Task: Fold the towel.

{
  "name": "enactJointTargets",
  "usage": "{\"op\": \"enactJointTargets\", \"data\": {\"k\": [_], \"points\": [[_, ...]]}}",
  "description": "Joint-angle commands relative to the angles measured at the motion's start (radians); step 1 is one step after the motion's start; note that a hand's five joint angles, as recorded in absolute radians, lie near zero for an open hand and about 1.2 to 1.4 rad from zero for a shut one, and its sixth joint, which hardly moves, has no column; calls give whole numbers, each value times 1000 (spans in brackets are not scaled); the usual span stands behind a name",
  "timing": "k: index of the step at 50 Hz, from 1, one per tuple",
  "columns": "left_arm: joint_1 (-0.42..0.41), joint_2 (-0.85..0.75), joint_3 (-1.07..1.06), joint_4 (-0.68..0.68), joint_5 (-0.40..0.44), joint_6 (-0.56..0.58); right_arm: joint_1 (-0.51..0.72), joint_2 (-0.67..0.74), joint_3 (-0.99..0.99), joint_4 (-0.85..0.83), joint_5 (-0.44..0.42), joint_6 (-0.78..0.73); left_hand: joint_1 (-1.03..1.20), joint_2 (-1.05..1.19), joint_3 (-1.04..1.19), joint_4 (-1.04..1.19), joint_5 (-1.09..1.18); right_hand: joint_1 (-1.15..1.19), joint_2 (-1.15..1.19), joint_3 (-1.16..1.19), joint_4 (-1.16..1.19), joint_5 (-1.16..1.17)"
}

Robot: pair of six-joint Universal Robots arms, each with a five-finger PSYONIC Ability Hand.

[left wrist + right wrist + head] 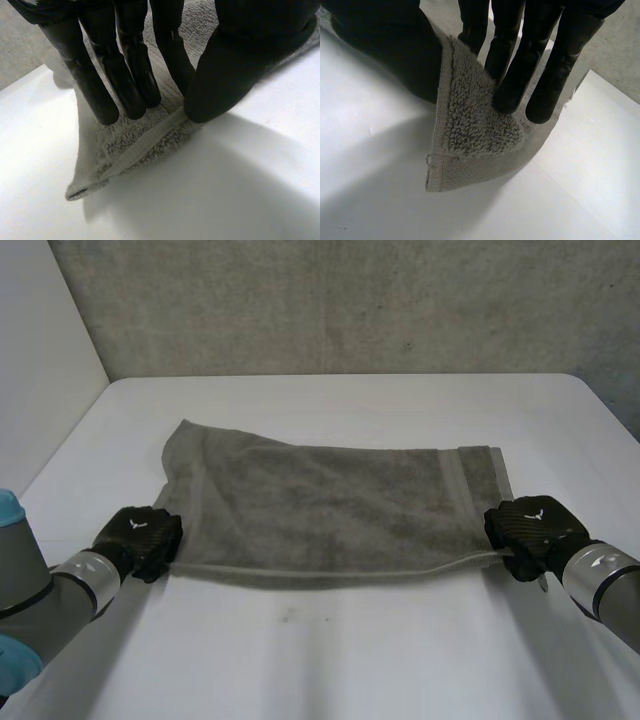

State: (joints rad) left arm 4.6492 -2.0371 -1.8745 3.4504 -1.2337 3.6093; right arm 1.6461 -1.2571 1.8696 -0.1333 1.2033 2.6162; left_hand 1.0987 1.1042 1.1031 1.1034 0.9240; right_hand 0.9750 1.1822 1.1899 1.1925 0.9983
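Observation:
A grey towel (330, 505) lies spread across the middle of the white table (330, 650), its near edge stretched between my two hands. My left hand (140, 535) is at the towel's near left corner. In the left wrist view its fingers (125, 75) lie on top of the towel (130, 145) and the thumb presses the hem from the other side, pinching it; the corner rests on the table. My right hand (530, 525) is at the near right corner. There the fingers (520, 65) and thumb pinch the towel (475, 135), whose corner droops below them.
A grey wall (350, 300) runs behind the table's far edge, and a white panel (40, 360) stands at the left. Bare table surface lies in front of the towel and beyond it.

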Motion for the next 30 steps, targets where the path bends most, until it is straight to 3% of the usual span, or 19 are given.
{"op": "enactJointTargets", "data": {"k": [1, 12, 19, 25, 30], "points": [[-10, 23, -2, -10, -7, -3, -3, -2, -1, -2, 2, 7, 298, 292, 293, 293, 298, 421, 214, 206, 204, 223], [-14, 204, -60, -114, -13, 3, -2, -13, -24, 40, 10, -10, 298, 292, 293, 293, 298, 421, 214, 206, 204, 223], [-15, 313, -97, -328, -12, 47, 3, -80, -66, 323, 7, -129, 298, 292, 293, 293, 298, 421, 214, 206, 204, 223], [-18, 339, -146, -367, -13, 166, -8, -103, -72, 582, 9, -341, 298, 292, 293, 293, 298, 421, 214, 206, 204, 223], [-30, 356, -149, -369, -13, 204, -8, -136, -81, 652, 9, -424, 298, 292, 293, 293, 298, 421, 214, 206, 204, 223]]}}
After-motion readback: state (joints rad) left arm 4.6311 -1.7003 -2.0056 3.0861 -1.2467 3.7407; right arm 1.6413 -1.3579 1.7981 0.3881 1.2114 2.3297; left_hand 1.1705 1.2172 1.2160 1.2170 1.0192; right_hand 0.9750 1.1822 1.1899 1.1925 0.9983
